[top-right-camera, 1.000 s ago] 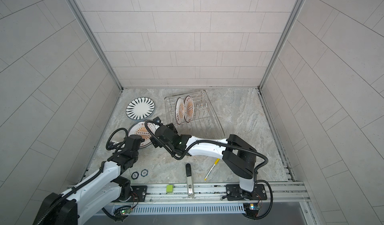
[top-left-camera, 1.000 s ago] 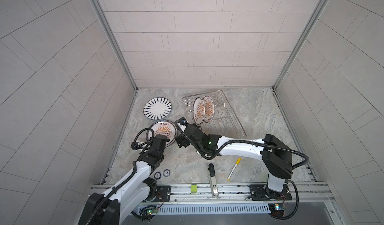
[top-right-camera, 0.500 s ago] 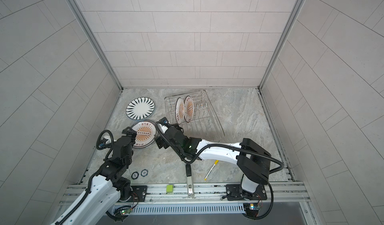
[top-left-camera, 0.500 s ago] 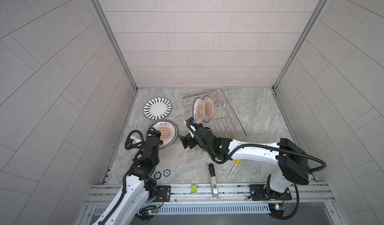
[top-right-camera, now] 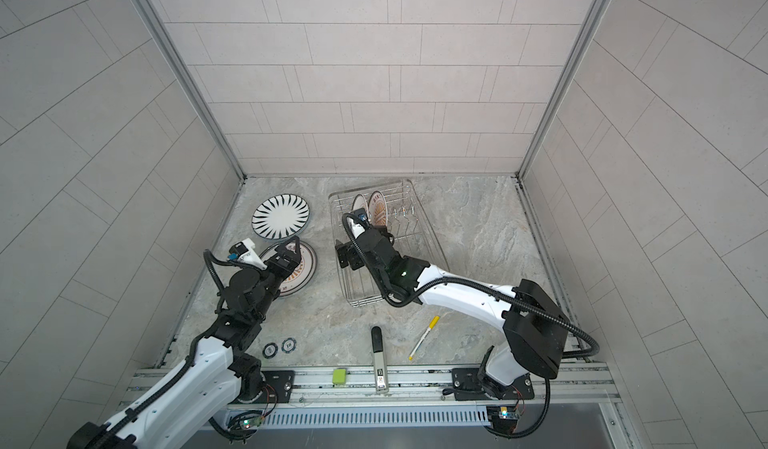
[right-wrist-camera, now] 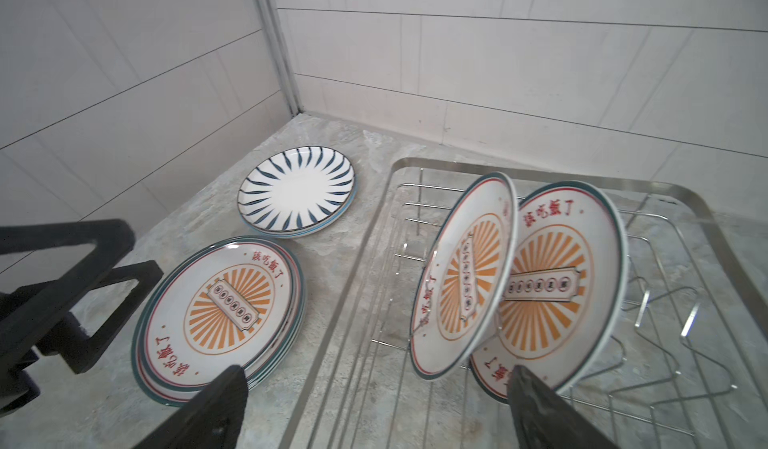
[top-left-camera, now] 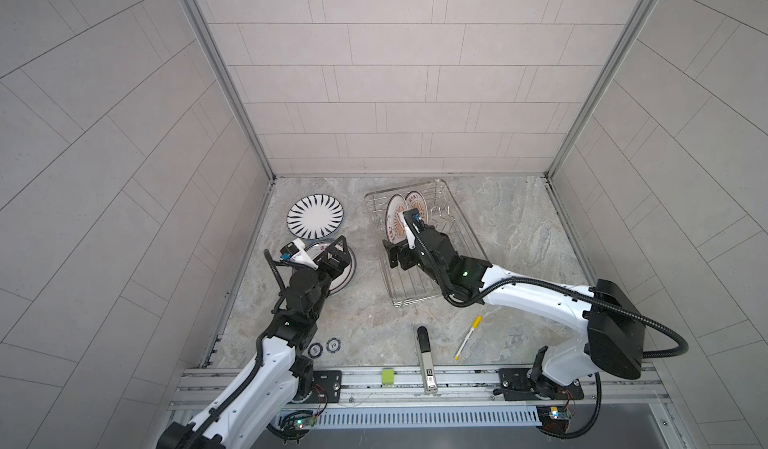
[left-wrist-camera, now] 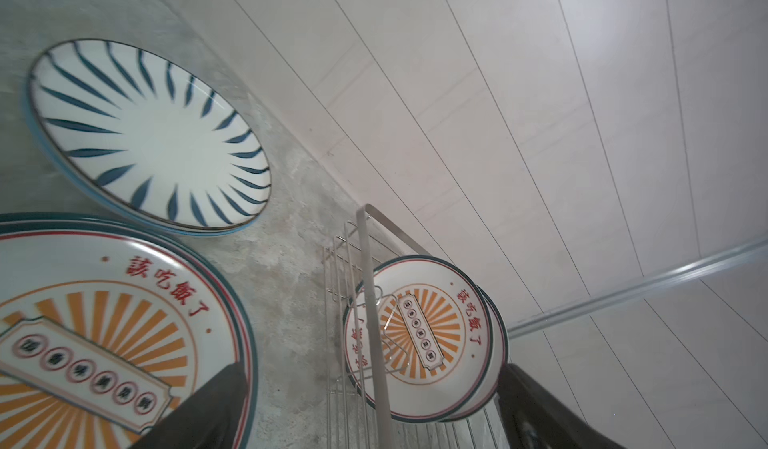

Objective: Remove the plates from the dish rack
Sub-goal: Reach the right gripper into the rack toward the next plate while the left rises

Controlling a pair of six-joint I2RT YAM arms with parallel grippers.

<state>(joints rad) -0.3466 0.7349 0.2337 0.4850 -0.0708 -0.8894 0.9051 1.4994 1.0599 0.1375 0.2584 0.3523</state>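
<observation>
While left tool (top-left-camera: pixel 334 253) and right tool (top-left-camera: pixel 397 256) gape empty, plates (right-wrist-camera: pixel 557 285) stand near dish rack (right-wrist-camera: pixel 665 186) rim.

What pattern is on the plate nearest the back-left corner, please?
The plate has dark-blue radial stripes; right wrist view.

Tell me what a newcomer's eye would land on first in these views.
Two round white ceramic plates with orange sunbursts stand on edge at the far end of the rectangular silver wire dish rack, with the open right gripper facing them. Left of the rack, a stack of matching sunburst plates lies flat below the open left gripper, and white plates with dark radial stripes lie behind it.
</observation>
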